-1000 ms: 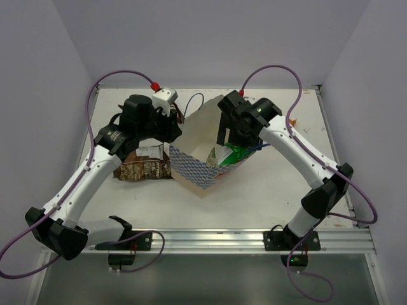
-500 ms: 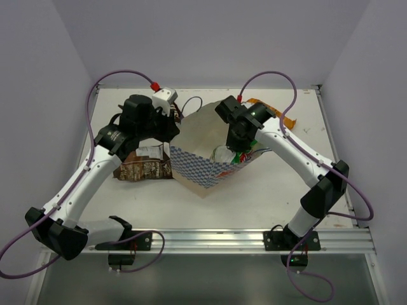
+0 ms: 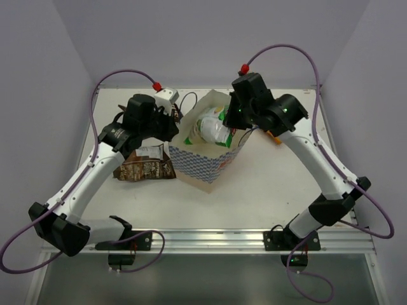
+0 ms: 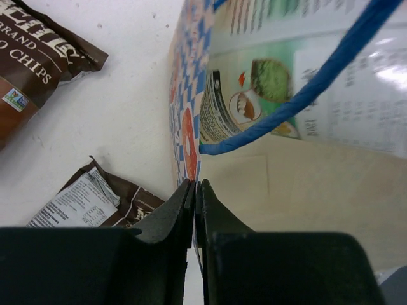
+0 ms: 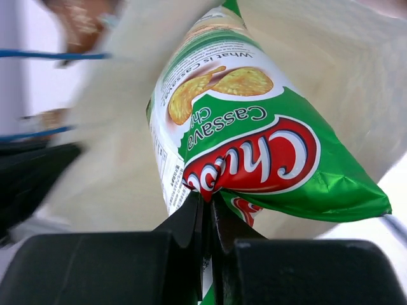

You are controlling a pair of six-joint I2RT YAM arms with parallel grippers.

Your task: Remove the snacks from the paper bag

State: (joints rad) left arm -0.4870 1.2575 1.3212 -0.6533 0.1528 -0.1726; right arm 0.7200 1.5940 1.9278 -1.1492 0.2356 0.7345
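The cream paper bag (image 3: 202, 170) with a blue checked band stands at mid-table, mouth up. My left gripper (image 3: 173, 129) is shut on its left rim; in the left wrist view the jaws (image 4: 196, 185) pinch the paper edge, with the blue cord handle (image 4: 305, 95) beyond. My right gripper (image 3: 233, 124) is shut on a green-and-white snack packet (image 3: 212, 129), held at the bag's mouth. In the right wrist view the packet (image 5: 254, 146) hangs from the gripper (image 5: 206, 197) against the bag's inner wall (image 5: 108, 146). Two dark brown packets (image 3: 145, 168) lie left of the bag.
The brown packets show in the left wrist view, one (image 4: 38, 57) at top left and one (image 4: 95, 200) close beside the bag's base. A sliver of an orange packet (image 3: 275, 136) shows behind the right arm. The white tabletop (image 3: 273, 184) ends at a metal rail in front.
My right gripper went from open above the bag to shut on the green-and-white packet and raised it to the mouth. The bag has shifted and stands more upright. The left jaws closed on the rim.
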